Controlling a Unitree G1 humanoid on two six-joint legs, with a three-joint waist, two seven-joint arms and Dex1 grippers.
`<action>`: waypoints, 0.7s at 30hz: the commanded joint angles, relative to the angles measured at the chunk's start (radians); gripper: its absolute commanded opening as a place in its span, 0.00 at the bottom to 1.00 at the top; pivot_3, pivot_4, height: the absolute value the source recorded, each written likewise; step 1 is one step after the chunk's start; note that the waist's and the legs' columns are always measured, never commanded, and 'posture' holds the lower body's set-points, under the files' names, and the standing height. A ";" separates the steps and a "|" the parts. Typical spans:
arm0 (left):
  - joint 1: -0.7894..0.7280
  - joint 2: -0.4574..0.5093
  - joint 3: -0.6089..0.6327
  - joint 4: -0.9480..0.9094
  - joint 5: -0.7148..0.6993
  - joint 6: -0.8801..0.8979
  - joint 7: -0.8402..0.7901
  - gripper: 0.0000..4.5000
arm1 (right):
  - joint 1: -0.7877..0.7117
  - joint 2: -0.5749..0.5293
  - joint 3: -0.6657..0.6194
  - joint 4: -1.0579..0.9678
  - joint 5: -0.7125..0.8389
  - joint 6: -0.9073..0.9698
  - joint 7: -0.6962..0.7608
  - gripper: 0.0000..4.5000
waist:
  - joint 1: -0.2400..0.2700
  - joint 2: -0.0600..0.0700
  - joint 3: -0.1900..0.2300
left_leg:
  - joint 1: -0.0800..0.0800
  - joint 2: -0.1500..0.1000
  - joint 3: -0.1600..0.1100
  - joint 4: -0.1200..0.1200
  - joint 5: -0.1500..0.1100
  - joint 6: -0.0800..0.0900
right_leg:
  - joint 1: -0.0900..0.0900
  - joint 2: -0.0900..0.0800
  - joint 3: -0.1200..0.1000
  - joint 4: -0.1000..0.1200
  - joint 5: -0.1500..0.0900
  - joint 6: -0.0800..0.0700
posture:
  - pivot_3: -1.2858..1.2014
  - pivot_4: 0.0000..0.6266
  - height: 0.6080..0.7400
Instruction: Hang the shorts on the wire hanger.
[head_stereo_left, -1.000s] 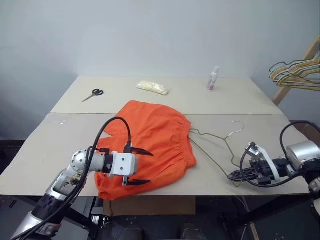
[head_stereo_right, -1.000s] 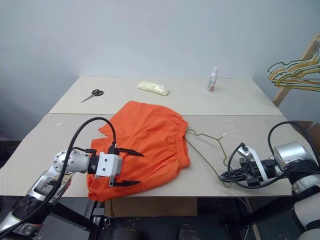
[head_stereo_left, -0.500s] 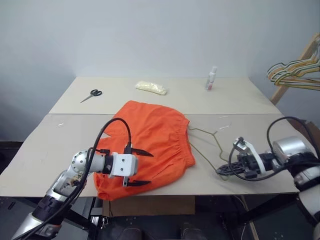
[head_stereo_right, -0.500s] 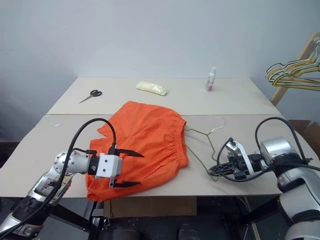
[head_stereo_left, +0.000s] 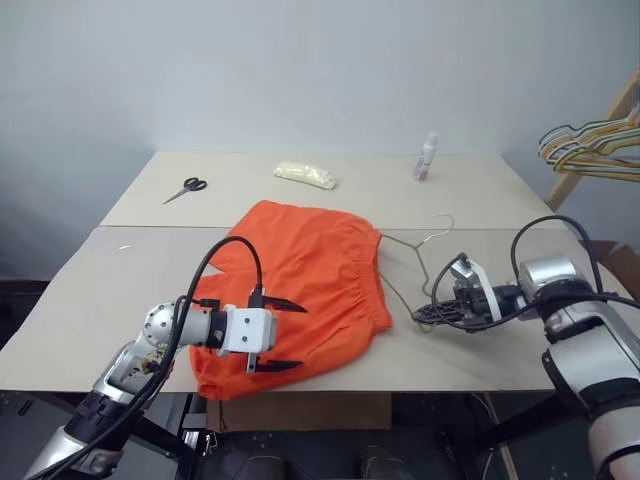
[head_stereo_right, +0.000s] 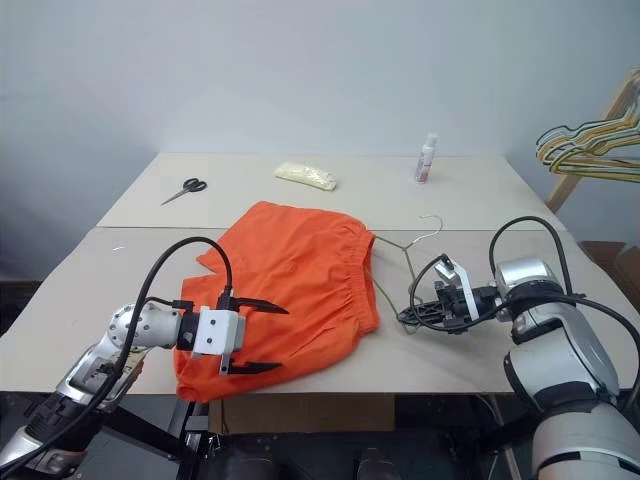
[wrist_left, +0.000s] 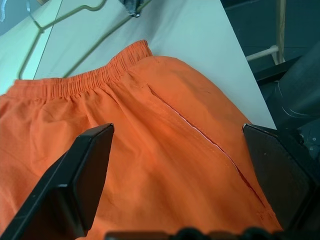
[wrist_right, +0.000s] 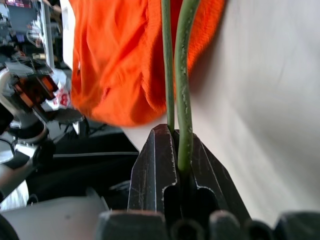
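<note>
Right now my right gripper (head_stereo_right: 410, 316) is clamped shut on the wire hanger (head_stereo_right: 400, 262), pinching the thin olive wire at the frame's near corner; in my right wrist view the wire (wrist_right: 183, 90) runs straight out from between my two black fingers (wrist_right: 152, 175). It is one single hanger, lying on the table (head_stereo_left: 90, 300) with its small hook pointing toward the far side and its far arm reaching to the waistband of the shorts (head_stereo_left: 300, 290). One pair of shorts, bright orange, lies spread on the near half of the table, gathered elastic waistband turned toward the hanger, the near hem at the table's front edge. My left gripper (head_stereo_left: 278, 334) hangs over the near part of that fabric with its jaws spread wide and nothing between them; the left wrist view shows the orange cloth (wrist_left: 150, 150) between the two fingers (wrist_left: 80, 175). I cannot tell whether those tips touch the cloth. On the far half of the table I count three small things, well apart from each other: one pair of scissors (head_stereo_left: 186, 188) on my left, one pale yellowish packet (head_stereo_left: 306, 175) near the middle, and one small white bottle (head_stereo_left: 427, 157) standing upright on my right. Off the table on my right, a bunch of tan and dark hangers (head_stereo_left: 590, 145) hangs from a wooden rack (head_stereo_left: 590, 140); too bunched to count.
</note>
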 joint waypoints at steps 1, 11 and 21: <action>-0.009 -0.001 0.001 -0.025 0.004 -0.005 0.011 0.99 | -0.042 0.019 -0.093 0.046 -0.045 -0.060 -0.016 0.00 | 0.000 0.000 0.000 | 0.000 0.000 0.000 0.000 0.000 0.000 | 0.000 0.000 0.000 0.000 0.000 0.000 | 0.56 0.00 1.00; -0.080 -0.055 0.053 0.019 -0.045 -0.015 0.056 0.99 | 0.076 -0.012 -0.249 -0.196 -0.144 -0.461 -0.108 0.00 | 0.001 0.001 0.000 | -0.001 0.000 0.000 0.000 0.000 0.000 | 0.000 0.000 0.000 0.000 0.000 0.000 | 0.55 0.00 1.00; -0.509 -0.143 0.198 0.331 -0.171 -0.037 0.064 0.99 | 0.268 0.001 -0.328 -0.555 -0.205 -0.751 -0.264 0.00 | -0.017 0.000 0.000 | -0.001 -0.001 -0.001 0.000 0.000 0.000 | 0.000 0.000 0.000 -0.001 0.001 0.000 | 0.54 0.00 1.00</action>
